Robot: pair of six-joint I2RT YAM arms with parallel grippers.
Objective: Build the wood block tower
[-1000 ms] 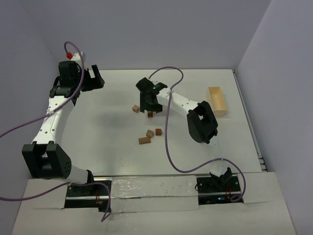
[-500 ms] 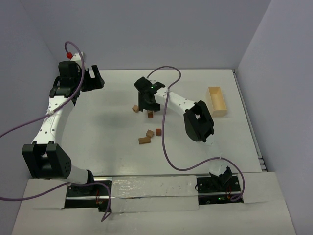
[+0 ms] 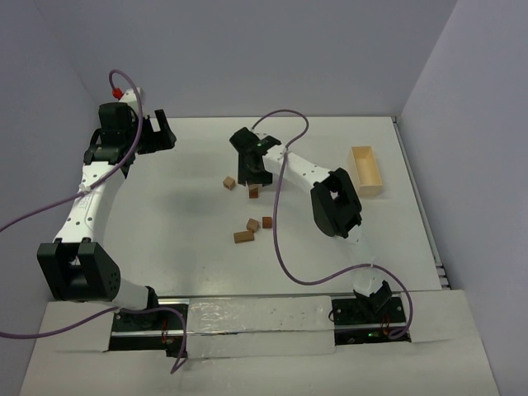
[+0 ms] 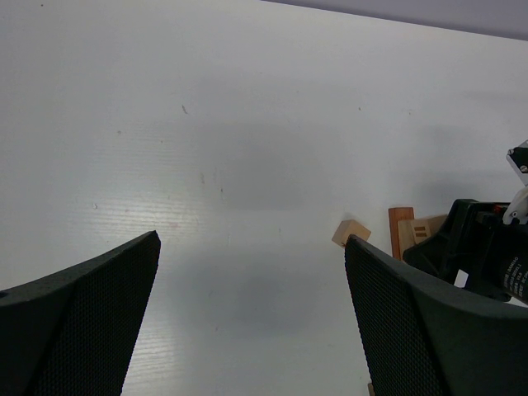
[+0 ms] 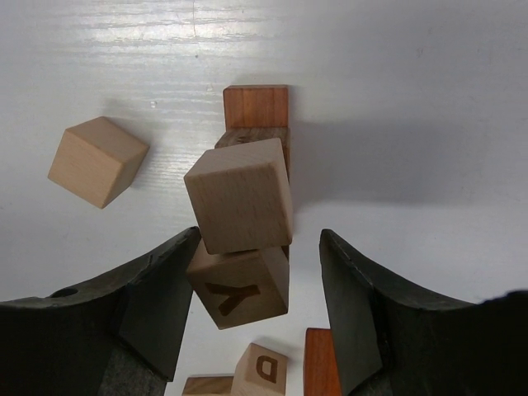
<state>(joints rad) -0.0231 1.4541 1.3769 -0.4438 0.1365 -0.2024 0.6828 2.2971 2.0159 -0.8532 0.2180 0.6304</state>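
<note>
White table (image 3: 165,210), small tower (image 3: 254,191) mid-table, loose wood blocks (image 3: 247,229) nearby, pale tray (image 3: 367,173) at right

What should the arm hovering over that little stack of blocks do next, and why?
Probably close the right gripper's jaws on the stack. Its jaws stand open on either side of the stack, holding nothing. The pale top cube looks twisted against the Y block under it, so a squeeze might square it up.

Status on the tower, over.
Left gripper open, empty, far left. Right gripper open over the tower. Stack standing, top cube twisted off square. Loose cube close beside it.
</note>
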